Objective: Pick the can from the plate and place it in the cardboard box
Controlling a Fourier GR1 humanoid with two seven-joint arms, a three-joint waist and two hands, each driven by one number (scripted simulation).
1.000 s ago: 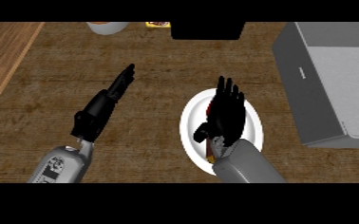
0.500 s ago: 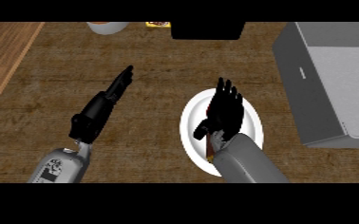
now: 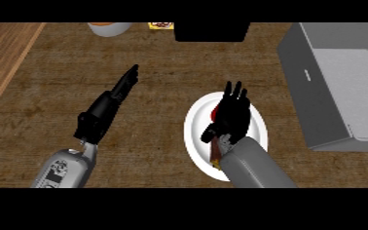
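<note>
Since the can (image 3: pixel 218 113) lies on the plate (image 3: pixel 194 131) under its fingers, the right hand (image 3: pixel 231 117) spreads them over it for grasping; left hand (image 3: pixel 108 108) rests straight-fingered, box (image 3: pixel 323 87) rightward.

Can (image 3: pixel 216 113) on plate (image 3: pixel 195 126); box (image 3: pixel 316 73) right of plate.

Dark wooden counter (image 3: pixel 158 73) – lighter plank edge (image 3: pixel 18 53)

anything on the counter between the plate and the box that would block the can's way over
Nothing visible does. Bare counter lies between the white plate and the grey box to its right. The can shows as red, brown and yellow patches under the right hand.
</note>
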